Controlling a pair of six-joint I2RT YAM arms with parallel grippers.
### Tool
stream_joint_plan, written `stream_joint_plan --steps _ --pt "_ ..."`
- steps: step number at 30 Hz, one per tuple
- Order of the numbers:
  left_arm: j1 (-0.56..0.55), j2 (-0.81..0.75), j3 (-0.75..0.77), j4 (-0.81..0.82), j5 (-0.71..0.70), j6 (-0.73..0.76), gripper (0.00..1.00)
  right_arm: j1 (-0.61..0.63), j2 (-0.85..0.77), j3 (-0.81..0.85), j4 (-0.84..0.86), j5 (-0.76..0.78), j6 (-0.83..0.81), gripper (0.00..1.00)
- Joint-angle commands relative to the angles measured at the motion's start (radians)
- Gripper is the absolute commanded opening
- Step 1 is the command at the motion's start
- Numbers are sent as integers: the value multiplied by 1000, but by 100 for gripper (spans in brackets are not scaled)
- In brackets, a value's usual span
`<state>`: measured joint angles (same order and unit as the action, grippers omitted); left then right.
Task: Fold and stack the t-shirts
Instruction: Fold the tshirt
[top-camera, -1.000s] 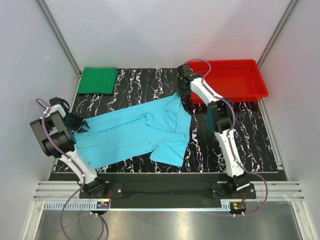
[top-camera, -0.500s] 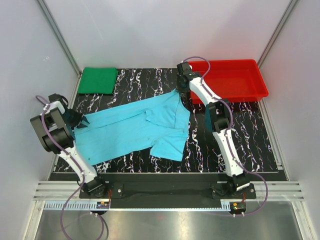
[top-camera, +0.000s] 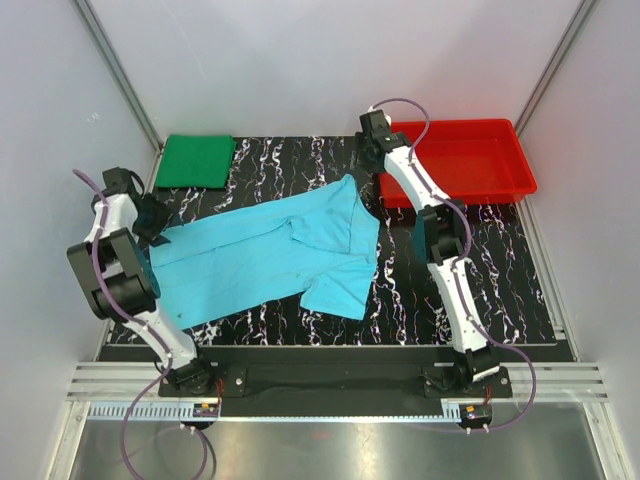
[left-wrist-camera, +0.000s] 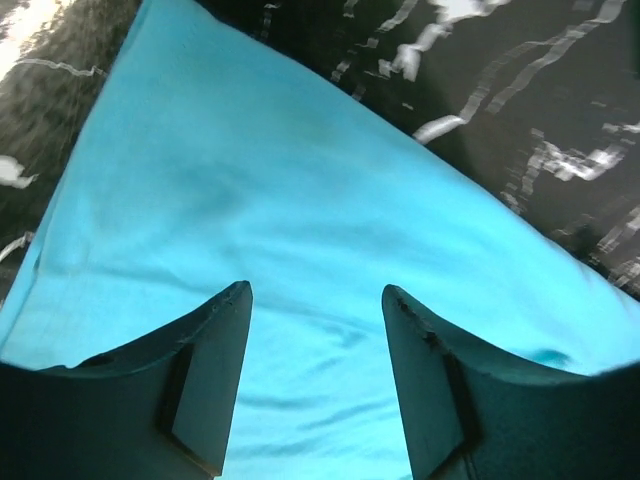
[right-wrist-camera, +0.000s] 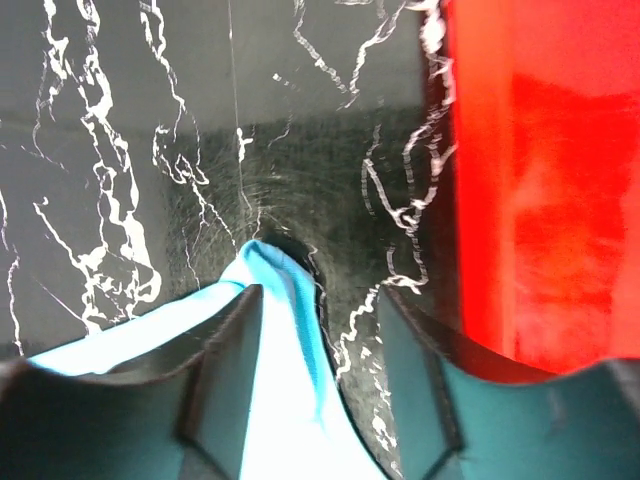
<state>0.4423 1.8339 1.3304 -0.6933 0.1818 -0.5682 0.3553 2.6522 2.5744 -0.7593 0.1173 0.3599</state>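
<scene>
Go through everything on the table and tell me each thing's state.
blue t-shirt: partly folded, far side over the body.
green t-shirt: folded, far left corner.
red tray: upright, nothing seen inside.
left gripper: jaws open over blue t-shirt.
right gripper: jaws open, empty, above the shirt corner.

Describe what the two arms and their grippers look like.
The left arm and right arm both have white links, black joint housings and loose purple cables. The left gripper and right gripper each end in two dark, flat, tapering fingers.
</scene>
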Motion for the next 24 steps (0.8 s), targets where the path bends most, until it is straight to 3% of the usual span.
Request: stream_joint_plan --steps 1,4,6,11,13,14,15,18,24 --pt "-34 -136 -25 -27 -51 -18 61 -7 -135 50 -82 65 -12 61" --pt "-72 -202 -52 -77 -70 -10 60 -6 -240 -57 -130 78 5 74" --pt "-83 -275 -100 -98 -103 -9 58 -7 -345 -190 -140 64 31 77" --pt "-93 -500 -273 -133 -177 -41 54 17 -639 -523 -98 -111 67 78" --pt "-93 -588 -400 -149 -218 -85 52 55 -772 -769 -48 -174 67 77" --pt "-88 -614 -401 -149 -243 -85 52 69 -814 -770 -31 -198 62 77" --pt "-86 -636 -422 -185 -269 -110 51 86 -854 -878 -15 -220 56 76" --pt "-53 -703 -509 -207 -303 -203 50 134 -977 -1050 2 -290 40 74" --pt "165 -737 -605 -203 -312 -229 45 159 -1138 -1302 12 -433 79 70"
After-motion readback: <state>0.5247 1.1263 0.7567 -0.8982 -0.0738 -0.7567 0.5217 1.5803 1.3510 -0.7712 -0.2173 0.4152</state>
